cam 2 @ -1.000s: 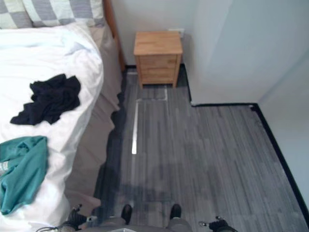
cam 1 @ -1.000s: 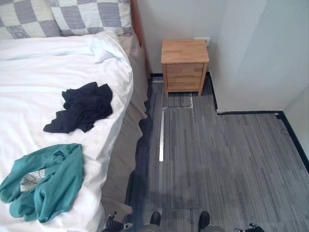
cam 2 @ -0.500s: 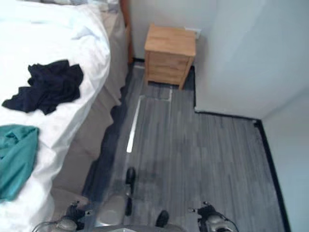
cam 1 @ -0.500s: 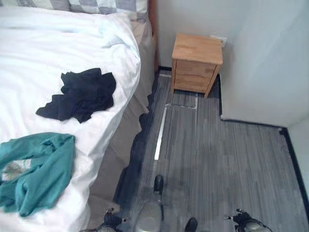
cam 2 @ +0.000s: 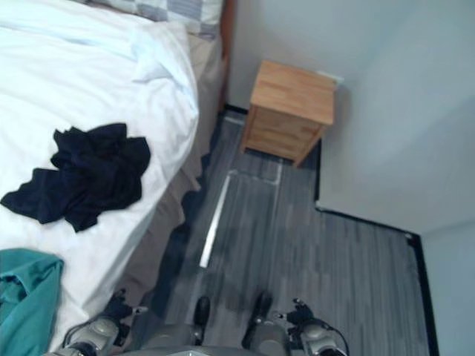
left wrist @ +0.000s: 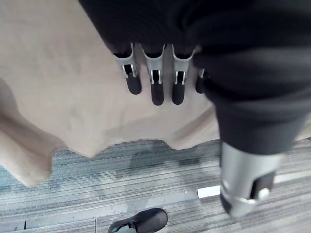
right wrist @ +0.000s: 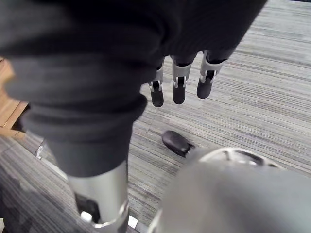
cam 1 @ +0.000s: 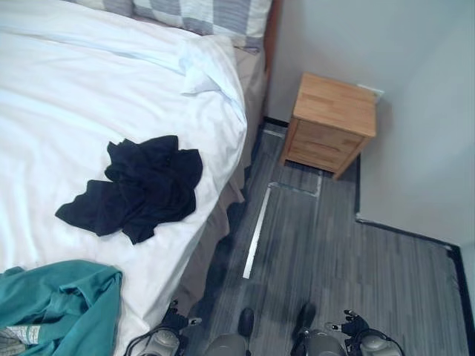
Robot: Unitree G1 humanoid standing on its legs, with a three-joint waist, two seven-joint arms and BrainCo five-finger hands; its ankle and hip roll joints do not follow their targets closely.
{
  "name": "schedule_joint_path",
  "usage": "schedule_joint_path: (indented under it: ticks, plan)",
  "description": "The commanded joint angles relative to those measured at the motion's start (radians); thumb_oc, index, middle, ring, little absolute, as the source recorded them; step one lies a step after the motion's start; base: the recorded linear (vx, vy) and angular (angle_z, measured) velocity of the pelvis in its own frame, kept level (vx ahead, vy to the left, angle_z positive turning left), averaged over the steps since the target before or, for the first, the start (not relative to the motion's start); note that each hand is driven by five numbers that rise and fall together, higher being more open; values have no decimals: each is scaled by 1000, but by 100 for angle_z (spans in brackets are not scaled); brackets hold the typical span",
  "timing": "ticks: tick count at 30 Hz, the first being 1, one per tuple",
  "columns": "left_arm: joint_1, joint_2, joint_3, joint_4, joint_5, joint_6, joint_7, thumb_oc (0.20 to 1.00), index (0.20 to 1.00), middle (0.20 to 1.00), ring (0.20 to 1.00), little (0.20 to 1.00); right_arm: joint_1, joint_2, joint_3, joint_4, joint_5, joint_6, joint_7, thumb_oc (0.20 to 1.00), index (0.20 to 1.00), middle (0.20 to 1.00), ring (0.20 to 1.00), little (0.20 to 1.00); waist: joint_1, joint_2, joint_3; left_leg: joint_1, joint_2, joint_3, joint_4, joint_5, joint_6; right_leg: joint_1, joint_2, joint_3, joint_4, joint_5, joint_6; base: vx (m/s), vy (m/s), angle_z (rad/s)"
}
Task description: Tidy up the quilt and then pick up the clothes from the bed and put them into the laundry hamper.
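We see black clothes (cam 1: 137, 189) and a teal garment (cam 1: 63, 304) on the white quilt (cam 1: 89, 89); nightstand (cam 1: 332, 122) beside bed; left hand (left wrist: 160, 73) and right hand (right wrist: 180, 77) empty, fingers straight

I see the bed (cam 1: 89, 89) ahead of my left hand (left wrist: 153, 77) and to its left, with the crumpled garment (cam 1: 141, 185) on the quilt (cam 1: 59, 111) and a second garment (cam 1: 63, 304) nearer that hand. Pillows (cam 1: 200, 13) lie beyond at the bed's head. The nightstand (cam 1: 332, 122) stands on the floor (cam 1: 334, 245), well ahead of my right hand (right wrist: 177, 82), just beside the bed's head.
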Motion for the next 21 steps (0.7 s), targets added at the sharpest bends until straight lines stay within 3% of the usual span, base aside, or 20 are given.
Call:
schedule_joint_path:
  ticks: [1, 4, 6, 7, 9, 10, 11, 12, 13, 14, 15, 16, 17, 18, 20, 21]
  plan:
    - [-35, 59, 2, -8, 41, -31, 30, 1000, 1000, 1000, 1000, 1000, -13, -20, 5, -7, -15, 2, 1, 1000, 1000, 1000, 1000, 1000, -23, -5, 31, 141, 184, -33, 6, -140, -171, -53, -102, 105, 37, 75, 94, 689, -234, 108]
    - [14, 57, 25, 5, 34, -31, 23, 1000, 1000, 1000, 1000, 1000, 20, -30, -3, 29, -53, 18, 14, 1000, 1000, 1000, 1000, 1000, -45, -12, 9, 196, 202, -87, 69, -216, -182, -57, -91, 143, 132, 78, 102, 708, -246, 114]
    - [66, 54, 48, 28, 36, -26, 13, 1000, 1000, 1000, 1000, 1000, 25, -40, 14, 58, -93, 24, 19, 1000, 1000, 1000, 1000, 1000, -26, 3, -1, 151, 211, -122, 226, -127, -210, 5, -37, 90, 121, 54, 73, 573, -286, 95]
    - [73, 47, 48, 21, 34, -24, 13, 1000, 1000, 1000, 1000, 1000, -4, -48, 35, 18, -79, 9, 12, 1000, 1000, 1000, 1000, 1000, -6, -19, 24, 31, 206, -60, 413, -20, -218, 78, -23, 51, 76, 34, 41, 320, -250, 71]
    - [65, 41, 41, 15, 33, -16, 21, 1000, 1000, 1000, 1000, 1000, -47, -56, 61, -8, -68, 6, 0, 1000, 1000, 1000, 1000, 1000, 14, -46, 49, -86, 192, 47, 482, -30, -201, 135, -22, 7, 29, 14, 20, 267, -206, 22]
    - [59, 38, 39, 13, 30, -16, 22, 1000, 1000, 1000, 1000, 1000, -65, -59, 75, -15, -68, 6, -7, 1000, 1000, 1000, 1000, 1000, 34, -45, 58, -123, 186, 91, 481, -72, -196, 158, -12, 0, 17, -2, 18, 149, -76, 6]
    - [59, 38, 39, 13, 30, -16, 22, 1000, 1000, 1000, 1000, 1000, -66, -58, 75, -15, -67, 6, -7, 1000, 1000, 1000, 1000, 1000, 32, -49, 56, -127, 181, 91, 478, -67, -195, 154, -17, -1, 17, 0, 18, 281, -70, 0]
    - [45, 34, 33, 4, 32, -13, 20, 1000, 1000, 1000, 1000, 1000, -93, -62, 98, -31, -78, 3, -10, 1000, 1000, 1000, 1000, 1000, 46, -45, 46, -177, 155, 184, 381, -94, -172, 180, -3, -24, 6, -29, 17, 191, -33, 1]
    - [45, 34, 33, 4, 32, -13, 20, 1000, 1000, 1000, 1000, 1000, -93, -62, 98, -31, -78, 3, -9, 1000, 1000, 1000, 1000, 1000, 44, -49, 43, -179, 150, 184, 376, -88, -170, 176, -7, -25, 6, -27, 18, 378, -78, 11]
    - [29, 39, 25, -9, 34, -11, 20, 1000, 1000, 1000, 1000, 1000, -114, -65, 101, -46, -76, -2, -19, 1000, 1000, 1000, 1000, 1000, 39, -31, 28, -206, 151, 324, 271, -24, -150, 205, 35, -47, 7, -75, 5, 172, -41, 36]
    - [29, 39, 26, -9, 34, -11, 20, 1000, 1000, 1000, 1000, 1000, -114, -65, 101, -46, -76, -2, -19, 1000, 1000, 1000, 1000, 1000, 38, -32, 25, -209, 149, 324, 267, -18, -149, 201, 34, -47, 7, -73, 5, 286, -51, 67]
    - [26, 45, 31, -14, 31, -5, 18, 1000, 1000, 1000, 1000, 1000, -118, -58, 92, -59, -71, 2, -26, 1000, 1000, 1000, 1000, 1000, 24, -30, 15, -181, 173, 439, 206, 4, -148, 213, 58, -82, 19, -84, 4, 106, -9, 58]
    - [26, 45, 32, -14, 31, -5, 18, 1000, 1000, 1000, 1000, 1000, -118, -58, 92, -60, -71, 2, -26, 1000, 1000, 1000, 1000, 1000, 25, -31, 17, -177, 172, 440, 201, 6, -148, 215, 57, -81, 19, -84, 4, 250, 17, 66]
    - [37, 57, 44, -13, 13, -2, 19, 1000, 1000, 1000, 1000, 1000, -114, -45, 96, -70, -72, 0, -23, 1000, 1000, 1000, 1000, 1000, 23, -51, -3, -141, 133, 414, 142, 12, -128, 211, 56, -115, 101, -87, 12, 252, 65, 102]
    - [46, 76, 71, -7, -8, -1, 17, 1000, 1000, 1000, 1000, 1000, -131, -31, 88, -78, -67, 0, -13, 1000, 1000, 1000, 1000, 1000, 27, -60, -4, -105, 125, 408, 96, 13, -101, 164, 16, -145, 310, -77, 72, 230, 82, 124]
    - [46, 77, 71, -8, -8, -1, 17, 1000, 1000, 1000, 1000, 1000, -132, -31, 88, -78, -67, 0, -13, 1000, 1000, 1000, 1000, 1000, 27, -62, -4, -104, 123, 408, 94, 13, -100, 162, 13, -144, 314, -79, 73, 162, 11, 92]
